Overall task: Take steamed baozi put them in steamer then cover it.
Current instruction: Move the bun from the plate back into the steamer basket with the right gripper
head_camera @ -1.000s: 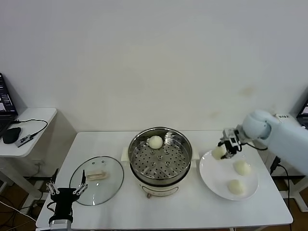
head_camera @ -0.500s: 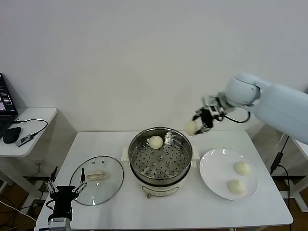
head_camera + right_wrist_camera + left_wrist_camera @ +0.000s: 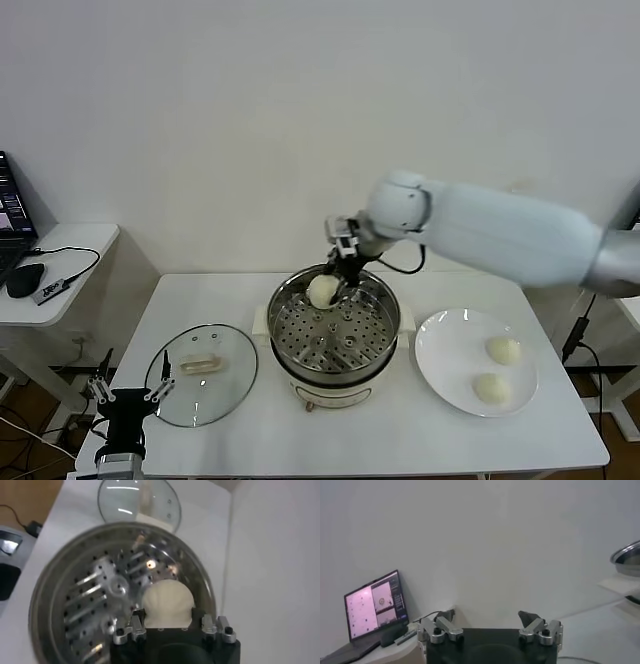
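Observation:
The steamer (image 3: 385,305) stands mid-table, a shiny steel pot with a perforated tray (image 3: 95,595) on a white base. My right gripper (image 3: 340,275) reaches over its back part, shut on a cream-white baozi (image 3: 167,602) that hangs just above the tray. In the head view only one baozi (image 3: 322,291) shows there. Two more baozi (image 3: 502,350) (image 3: 488,388) lie on the white plate (image 3: 440,350) at the right. The glass lid (image 3: 200,375) rests flat on the table to the steamer's left. My left gripper (image 3: 130,395) is parked open at the table's front left corner, and stands empty in its own view (image 3: 487,612).
A low side table at the far left carries a laptop (image 3: 375,605) and a mouse (image 3: 25,280) with cables. The wall runs close behind the table. The lid (image 3: 137,500) also shows beyond the pot in the right wrist view.
My right arm lifted a baozi off the plate and carried it up and leftward to the back of the steamer. The left arm has stayed where it was.

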